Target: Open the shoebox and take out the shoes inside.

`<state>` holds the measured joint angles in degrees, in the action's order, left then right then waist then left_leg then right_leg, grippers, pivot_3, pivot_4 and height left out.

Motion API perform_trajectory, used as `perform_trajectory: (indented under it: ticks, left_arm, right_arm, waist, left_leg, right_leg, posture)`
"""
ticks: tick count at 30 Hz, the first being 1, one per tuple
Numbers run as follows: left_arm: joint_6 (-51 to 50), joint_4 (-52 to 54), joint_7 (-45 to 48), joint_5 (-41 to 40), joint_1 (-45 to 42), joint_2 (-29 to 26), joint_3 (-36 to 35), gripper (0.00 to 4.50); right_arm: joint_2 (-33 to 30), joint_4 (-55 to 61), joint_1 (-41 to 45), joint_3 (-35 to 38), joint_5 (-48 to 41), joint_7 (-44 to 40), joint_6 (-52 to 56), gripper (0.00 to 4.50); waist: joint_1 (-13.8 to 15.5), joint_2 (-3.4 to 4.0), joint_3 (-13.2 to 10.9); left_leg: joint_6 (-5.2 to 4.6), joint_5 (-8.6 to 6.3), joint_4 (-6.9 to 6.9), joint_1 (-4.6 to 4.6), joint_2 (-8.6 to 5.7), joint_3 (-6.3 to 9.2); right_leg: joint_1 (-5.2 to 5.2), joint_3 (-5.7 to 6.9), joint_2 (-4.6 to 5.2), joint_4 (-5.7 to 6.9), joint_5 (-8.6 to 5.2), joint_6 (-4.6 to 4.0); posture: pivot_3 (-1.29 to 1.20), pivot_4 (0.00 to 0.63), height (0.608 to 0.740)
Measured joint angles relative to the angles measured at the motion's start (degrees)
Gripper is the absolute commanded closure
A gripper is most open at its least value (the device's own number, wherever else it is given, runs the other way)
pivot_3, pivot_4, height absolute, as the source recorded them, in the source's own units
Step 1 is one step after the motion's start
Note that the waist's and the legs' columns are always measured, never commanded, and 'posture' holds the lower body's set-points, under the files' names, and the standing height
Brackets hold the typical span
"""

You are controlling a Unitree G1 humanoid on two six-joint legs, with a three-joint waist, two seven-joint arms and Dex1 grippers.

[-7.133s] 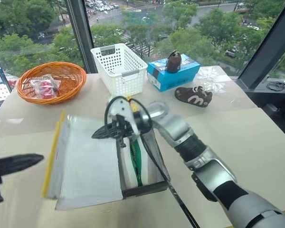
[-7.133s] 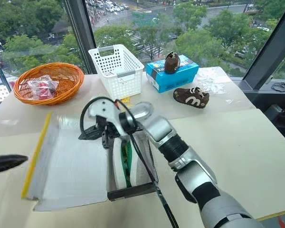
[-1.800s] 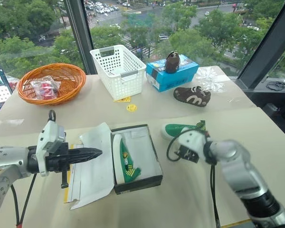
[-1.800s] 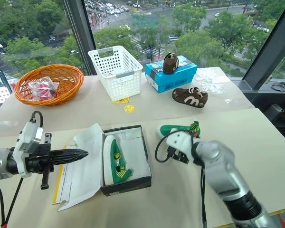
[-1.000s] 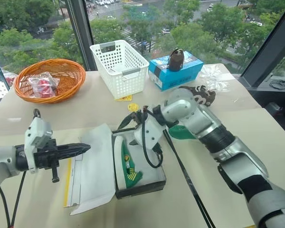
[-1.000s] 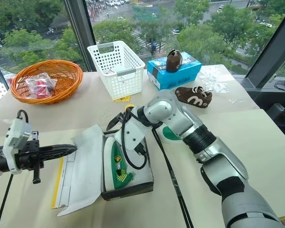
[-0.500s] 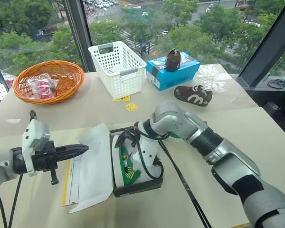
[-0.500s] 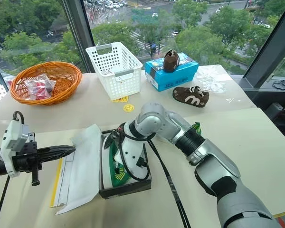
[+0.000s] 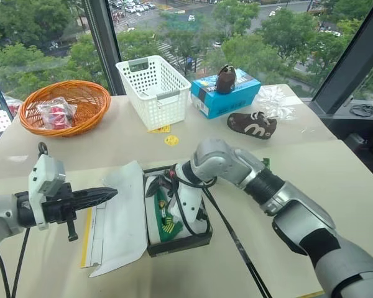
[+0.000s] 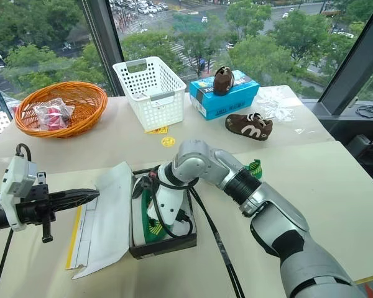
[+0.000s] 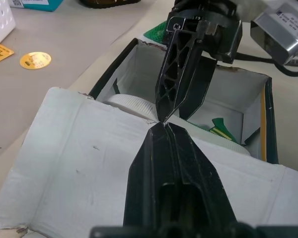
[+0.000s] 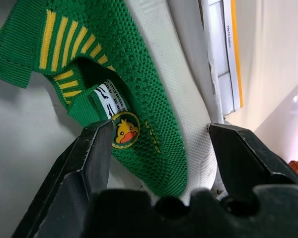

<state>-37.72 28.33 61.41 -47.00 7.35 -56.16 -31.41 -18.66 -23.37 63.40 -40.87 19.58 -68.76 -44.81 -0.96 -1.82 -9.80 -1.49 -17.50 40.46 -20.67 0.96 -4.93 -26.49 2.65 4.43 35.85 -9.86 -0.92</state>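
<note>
Since a second ago the right hand (image 12: 154,148) is dipping into the shoebox (image 9: 177,243), fingers spread wide astride the shoe (image 12: 144,94) lying lengthwise directly beneath, gripping nothing, while the shut left hand (image 9: 105,195) is hovering farther off.

Orange wicker basket (image 9: 63,105) w/ red packet (image 9: 53,113), table's far-left corner | white plastic basket (image 9: 154,89) at far edge | blue box (image 9: 226,95), brown shoe (image 9: 225,79) atop | 2nd brown shoe (image 9: 252,125) nr far-right corner | yellow disc (image 9: 171,140) mid-table
</note>
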Motion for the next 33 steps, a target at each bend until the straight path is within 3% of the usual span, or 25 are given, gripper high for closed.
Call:
perform_trajectory:
  ticks: [6, 7, 8, 17, 27, 33]
  left_arm:
    - [0.0, 0.1, -0.5, -0.3, 0.0, 0.0, 0.0, 4.5]
    - [0.0, 0.1, -0.6, -0.3, 0.0, 0.0, 0.0, 4.5]
    - [0.0, 0.1, -0.7, -0.3, 0.0, 0.0, 0.0, 4.5]
    - [0.0, 0.1, -0.7, -0.3, -0.6, 0.0, 0.1, 4.5]
    - [0.0, 0.1, -0.7, -0.3, -1.4, 0.0, 0.4, 4.5]
    - [0.0, -0.1, -0.7, -0.3, -1.9, 0.0, 1.2, 4.5]
  right_arm:
    - [0.1, -3.2, 0.0, -0.3, 1.1, 2.1, -1.3, 0.95]
    - [0.1, -3.4, 0.0, -0.3, 1.2, 2.2, -1.3, 1.45]
    - [0.1, -3.6, 0.0, -0.3, 1.2, 2.5, -1.3, 1.6]
    - [-0.5, -2.8, -0.1, 1.1, 1.2, 2.6, -1.2, 4.43]
    - [-0.4, -0.9, -1.6, 1.7, 1.0, 2.7, 1.6, 4.47]
    - [0.1, 2.9, -3.4, 4.1, -4.0, 0.5, 12.0, 4.47]
  waist:
    - [0.0, 0.0, 0.0]
    - [0.1, -0.01, 0.0]
    - [0.1, -0.01, 0.0]
    - [-0.2, -0.02, 0.0]
    - [-0.3, -0.03, 0.0]
    - [-0.1, -0.02, 0.0]
  left_leg:
    - [-0.27, -0.16, -0.03, 0.44, 0.0, -0.04]
    - [-0.27, -0.14, -0.03, 0.47, 0.0, -0.04]
    - [-0.26, -0.13, -0.03, 0.48, 0.0, -0.03]
    - [-0.14, -0.02, -0.07, 0.67, 0.07, -0.05]
    - [-0.08, 0.02, -0.21, 0.76, 0.1, -0.07]
    - [-0.08, 0.02, -0.21, 0.64, 0.11, -0.05]
  right_leg:
    - [0.3, -0.11, 0.0, 0.07, -0.07, -0.08]
    - [0.31, -0.13, -0.01, 0.12, -0.08, -0.1]
    - [0.31, -0.13, -0.01, 0.15, -0.08, -0.11]
    - [0.32, -0.22, -0.14, 0.29, -0.07, -0.24]
    - [0.31, -0.25, -0.17, 0.29, -0.06, -0.33]
    - [0.24, -0.23, -0.15, 0.28, -0.05, -0.35]
  posture:
    - [0.0, 0.15, 0.731]
    - [0.0, 0.15, 0.731]
    - [0.0, 0.15, 0.731]
    - [0.0, 0.15, 0.731]
    - [0.0, 0.15, 0.731]
    - [0.0, 0.15, 0.731]
